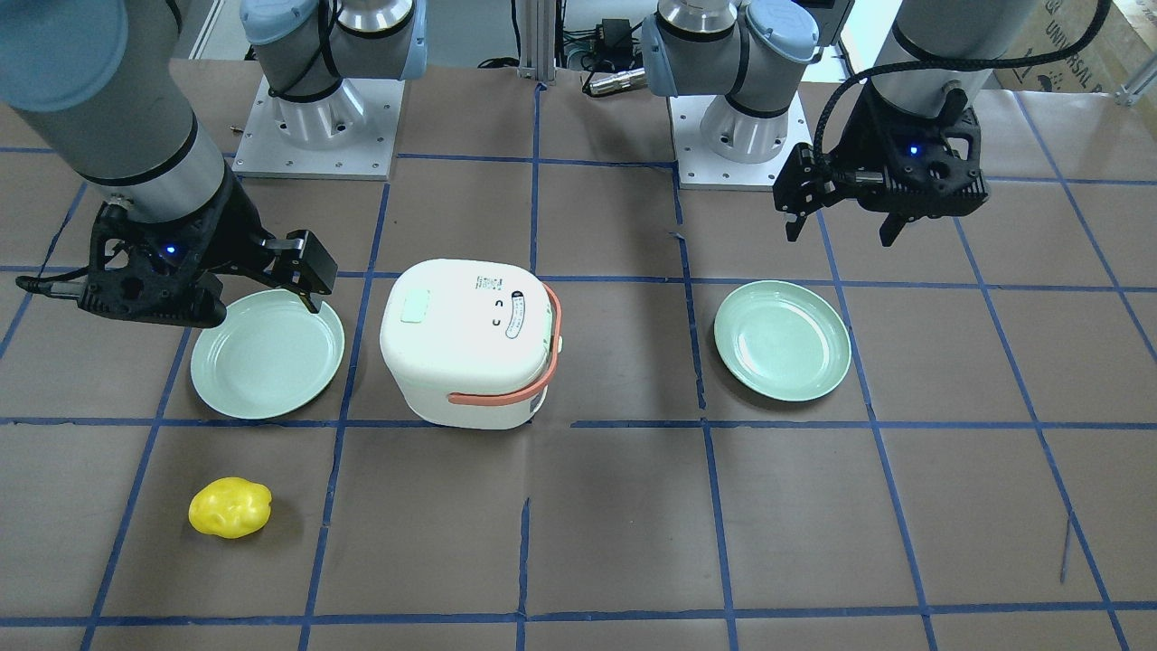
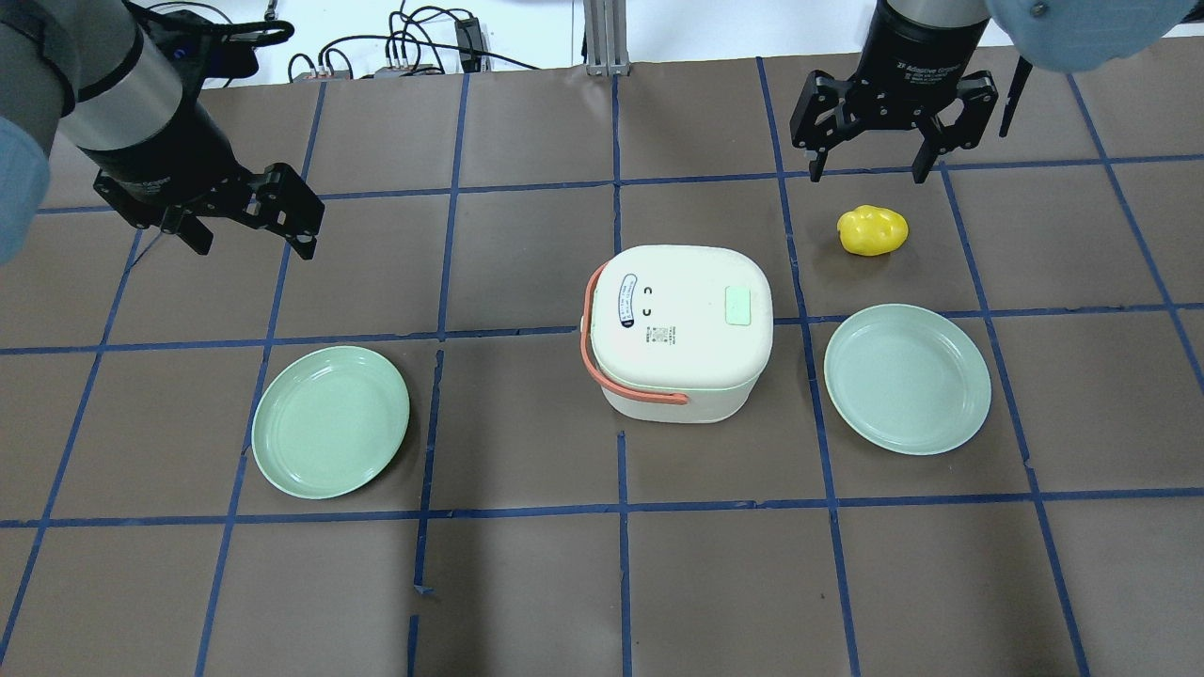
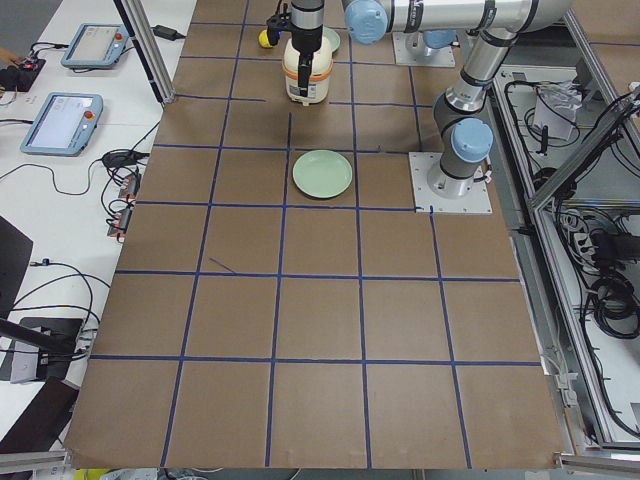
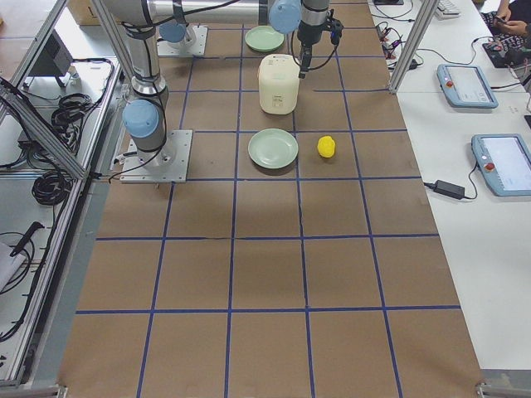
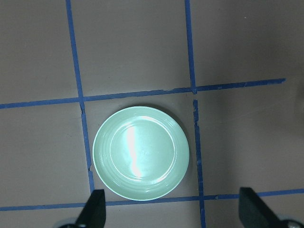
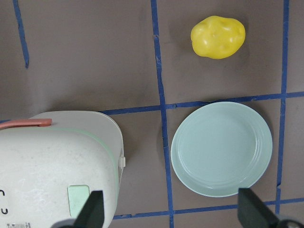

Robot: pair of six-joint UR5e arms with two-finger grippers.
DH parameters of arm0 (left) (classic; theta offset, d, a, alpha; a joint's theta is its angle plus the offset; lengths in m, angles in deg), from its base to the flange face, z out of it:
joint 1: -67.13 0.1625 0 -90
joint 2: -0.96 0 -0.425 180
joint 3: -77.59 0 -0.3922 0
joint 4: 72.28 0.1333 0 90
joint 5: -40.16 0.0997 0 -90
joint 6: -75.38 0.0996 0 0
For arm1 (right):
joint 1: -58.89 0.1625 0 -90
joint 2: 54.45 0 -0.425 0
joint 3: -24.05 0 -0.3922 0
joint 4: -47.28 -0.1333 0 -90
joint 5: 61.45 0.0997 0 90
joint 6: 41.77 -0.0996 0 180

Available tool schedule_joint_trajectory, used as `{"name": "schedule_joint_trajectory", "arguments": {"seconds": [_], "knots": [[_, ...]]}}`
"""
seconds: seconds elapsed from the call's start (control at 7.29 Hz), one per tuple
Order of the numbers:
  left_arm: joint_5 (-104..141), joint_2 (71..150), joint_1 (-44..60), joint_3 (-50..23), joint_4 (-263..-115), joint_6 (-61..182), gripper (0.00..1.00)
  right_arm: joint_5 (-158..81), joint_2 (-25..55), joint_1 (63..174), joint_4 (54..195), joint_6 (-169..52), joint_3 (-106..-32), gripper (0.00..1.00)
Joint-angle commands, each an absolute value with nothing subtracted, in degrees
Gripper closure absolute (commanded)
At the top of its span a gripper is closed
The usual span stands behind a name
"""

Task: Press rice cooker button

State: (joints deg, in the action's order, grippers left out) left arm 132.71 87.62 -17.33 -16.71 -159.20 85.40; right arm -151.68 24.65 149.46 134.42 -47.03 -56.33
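Observation:
The white rice cooker (image 2: 682, 329) with an orange handle stands mid-table, lid shut. Its pale green button (image 2: 738, 306) is on the lid's right side and also shows in the right wrist view (image 6: 78, 199). My right gripper (image 2: 865, 174) is open and empty, raised above the table, beyond and to the right of the cooker. In its wrist view the fingertips (image 6: 92, 209) frame the cooker's edge and a plate. My left gripper (image 2: 252, 243) is open and empty, raised far left of the cooker, apart from it.
A yellow lumpy object (image 2: 873, 230) lies just below my right gripper, beside the cooker. One pale green plate (image 2: 907, 378) lies right of the cooker, another (image 2: 330, 421) left of it, under my left wrist camera (image 5: 141, 153). Brown paper with blue tape lines covers the table.

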Motion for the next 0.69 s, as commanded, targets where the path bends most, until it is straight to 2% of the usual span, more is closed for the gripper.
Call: {"name": "schedule_joint_trajectory", "arguments": {"seconds": [0.0, 0.55], "knots": [[132.7, 87.6, -17.3, -16.7, -159.2, 85.5, 0.00, -152.0, 24.7, 149.5, 134.6, -47.0, -56.4, 0.00], [132.7, 87.6, -17.3, -16.7, -159.2, 85.5, 0.00, -150.6, 25.5, 150.4, 134.6, -48.0, -56.1, 0.00]]}}
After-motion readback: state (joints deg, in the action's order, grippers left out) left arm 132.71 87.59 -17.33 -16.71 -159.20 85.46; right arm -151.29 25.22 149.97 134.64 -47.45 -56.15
